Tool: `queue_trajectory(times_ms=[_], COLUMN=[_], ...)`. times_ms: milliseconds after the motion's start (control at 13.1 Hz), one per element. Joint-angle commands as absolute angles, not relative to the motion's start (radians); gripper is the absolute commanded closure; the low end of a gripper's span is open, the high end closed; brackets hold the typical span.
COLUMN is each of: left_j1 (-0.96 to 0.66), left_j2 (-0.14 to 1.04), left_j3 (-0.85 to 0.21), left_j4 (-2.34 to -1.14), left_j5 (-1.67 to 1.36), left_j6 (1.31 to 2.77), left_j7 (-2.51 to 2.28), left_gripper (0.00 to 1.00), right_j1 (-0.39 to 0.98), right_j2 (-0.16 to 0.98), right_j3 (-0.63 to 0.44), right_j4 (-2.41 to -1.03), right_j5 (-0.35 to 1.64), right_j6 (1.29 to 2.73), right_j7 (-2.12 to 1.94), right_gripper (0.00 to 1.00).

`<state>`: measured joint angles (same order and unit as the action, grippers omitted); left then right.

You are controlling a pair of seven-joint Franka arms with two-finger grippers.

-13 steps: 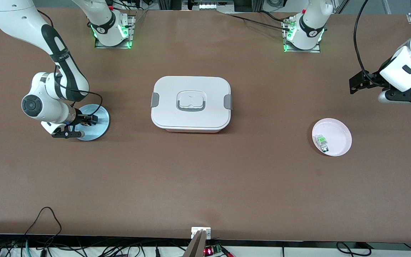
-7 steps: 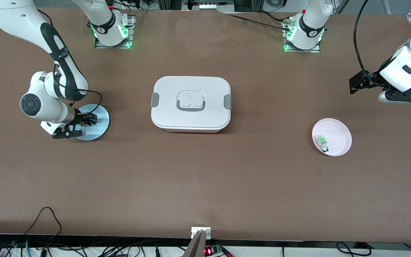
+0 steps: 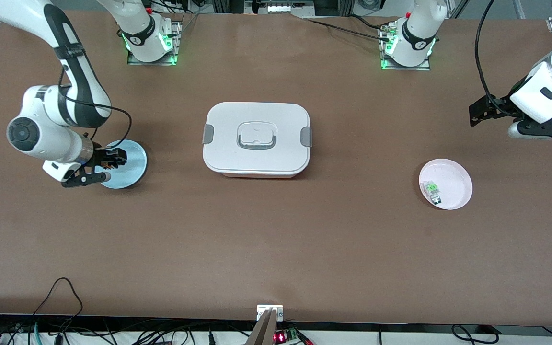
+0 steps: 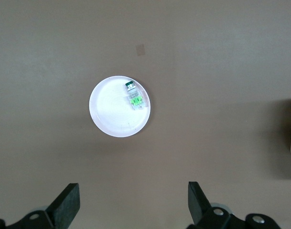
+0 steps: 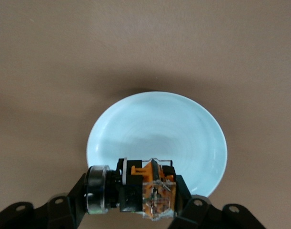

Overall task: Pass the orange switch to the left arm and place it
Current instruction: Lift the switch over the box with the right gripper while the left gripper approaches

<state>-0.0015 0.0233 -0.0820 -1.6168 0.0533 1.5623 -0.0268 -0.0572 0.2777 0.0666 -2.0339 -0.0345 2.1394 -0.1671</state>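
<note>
Orange switch [image 5: 147, 187] sat clamped between the right gripper [image 3: 108, 160] fingers, over the blue plate [image 3: 130, 167] at mid-left of frame, raised since the earlier frame. Left gripper [image 4: 131, 205], upper right, waited spread wide.

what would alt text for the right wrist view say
The right gripper is shut on the orange switch, held above a pale blue round plate. The plate sits on the plain brown table.
</note>
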Motion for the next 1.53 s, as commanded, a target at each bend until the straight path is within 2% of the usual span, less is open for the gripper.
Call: queue_trajectory(times_ms=[0,382,687,1145,1451], left_j1=[0.002,0.002,0.002,0.002,0.009], left_j2=[0.034,0.032,0.032,0.034,0.037], left_j3=[-0.084,-0.084,-0.086,-0.084,-0.083], left_j4=[-1.586,-1.586,-1.586,-1.586,-1.586], left_j5=[0.031,0.029,0.028,-0.025,-0.168], left_j6=[1.539,1.537,1.537,1.537,1.487], left_j7=[-0.015,-0.015,-0.014,-0.014,-0.005], left_gripper=[0.0,0.0,0.0,0.0,0.0], right_j1=[-0.064,-0.064,-0.063,-0.063,-0.058], right_j2=[0.252,0.21,0.209,0.207,0.222], right_j3=[0.087,0.132,0.176,0.262,0.273], right_j4=[-1.929,-1.754,-1.645,-1.549,-1.537], right_j5=[-0.02,0.043,0.153,0.31,0.533], right_j6=[2.008,1.887,1.884,1.888,1.896], right_j7=[-0.181,-0.27,-0.425,-0.605,-0.9], right_gripper=[0.69,0.69,0.69,0.7,0.7])
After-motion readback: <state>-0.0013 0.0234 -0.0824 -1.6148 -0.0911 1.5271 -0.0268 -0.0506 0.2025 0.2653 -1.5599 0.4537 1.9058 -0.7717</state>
